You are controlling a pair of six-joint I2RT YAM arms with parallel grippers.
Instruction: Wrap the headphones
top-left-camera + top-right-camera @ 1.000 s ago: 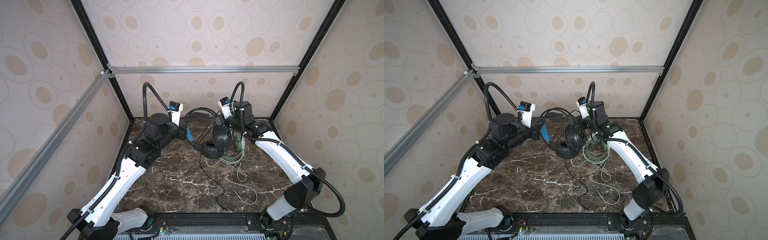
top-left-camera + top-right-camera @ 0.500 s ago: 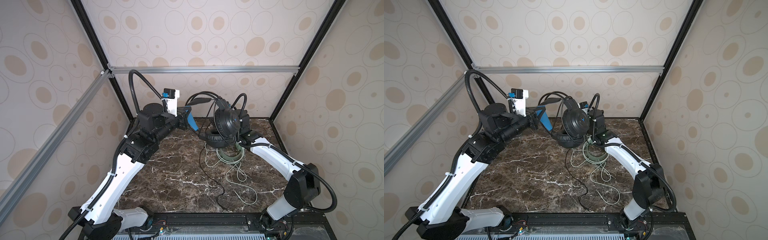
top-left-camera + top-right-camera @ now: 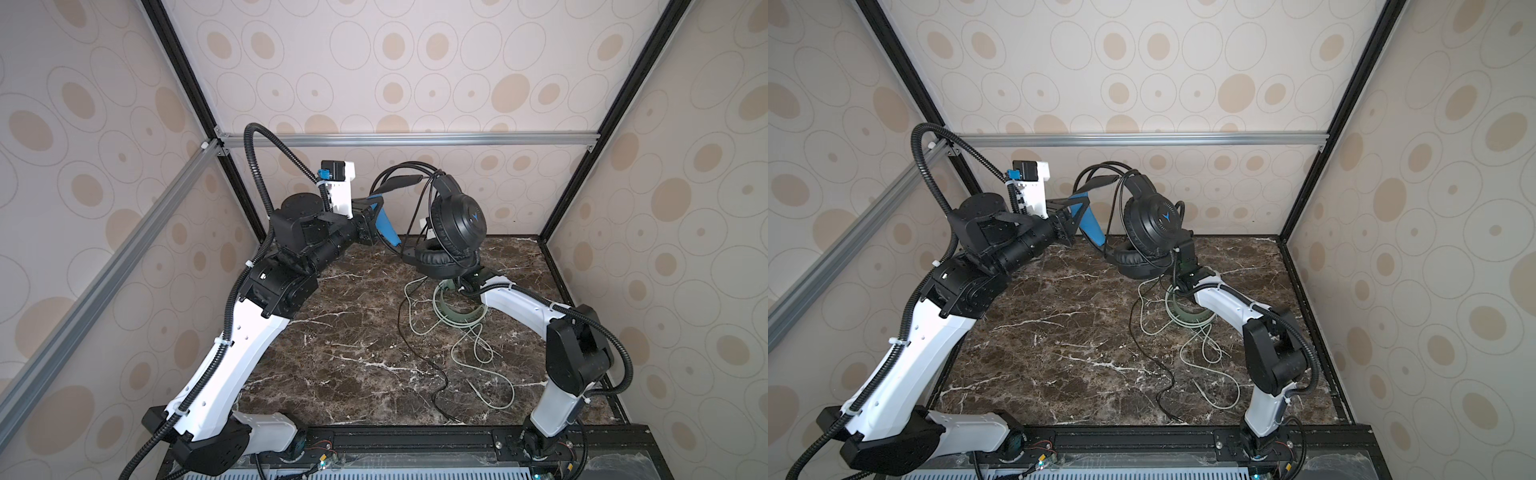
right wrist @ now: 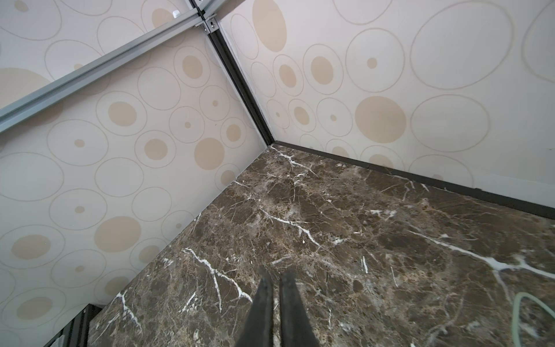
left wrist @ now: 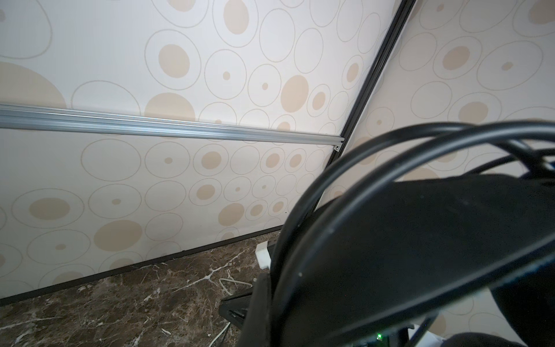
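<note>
The black over-ear headphones (image 3: 457, 224) with a blue-lined headband hang above the far middle of the dark marble surface (image 3: 353, 353). One earcup stands upright showing a small blue mark and the other lies flat beneath it, cushion up, while their thin black cable (image 5: 390, 138) loops over the headband and trails down towards the near edge. The mint-green over-ear headphones (image 3: 457, 322) lie on the surface just right of centre, partly hidden, their pale green cable (image 3: 490, 360) sprawled in loose loops on the near side.
</note>
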